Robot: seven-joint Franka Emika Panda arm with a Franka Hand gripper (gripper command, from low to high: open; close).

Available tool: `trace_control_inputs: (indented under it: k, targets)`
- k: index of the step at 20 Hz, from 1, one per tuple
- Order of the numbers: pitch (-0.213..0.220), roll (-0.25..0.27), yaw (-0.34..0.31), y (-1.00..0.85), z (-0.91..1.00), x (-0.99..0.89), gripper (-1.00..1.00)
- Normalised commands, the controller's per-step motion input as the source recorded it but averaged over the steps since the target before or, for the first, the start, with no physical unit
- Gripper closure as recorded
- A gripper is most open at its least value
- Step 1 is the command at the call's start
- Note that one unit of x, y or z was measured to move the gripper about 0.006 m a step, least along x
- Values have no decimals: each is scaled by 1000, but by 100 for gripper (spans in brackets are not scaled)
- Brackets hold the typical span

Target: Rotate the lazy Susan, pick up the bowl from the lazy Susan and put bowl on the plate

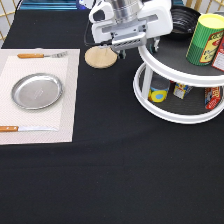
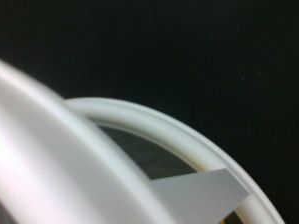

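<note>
Black cloth covers the table, where one bowl [image 1: 184, 19] lies flat on the upper tier of one lazy Susan [image 1: 176, 116] at upper right, one plate [image 1: 37, 91] sits at left, and one gripper [image 1: 131, 51], open and empty, hovers just beside the turntable's rim [image 2: 172, 135].

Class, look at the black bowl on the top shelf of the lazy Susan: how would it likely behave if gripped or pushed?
The black bowl looks glossy, so fingers would probably slip on it. It seems shallow and wide, so it likely slides rather than tips. It sits on the lazy Susan, which may turn under a push. The gripper hovers at that shelf's rim.
</note>
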Motion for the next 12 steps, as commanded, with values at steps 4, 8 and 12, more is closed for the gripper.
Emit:
trace_control_inputs:
  k: [4,8,12]
  targets:
    - [171,-12,162,27,299,457,-100]
    - [82,-121,118,31,900,98,-100]
    - [0,-149,107,123,1000,-162,-100]
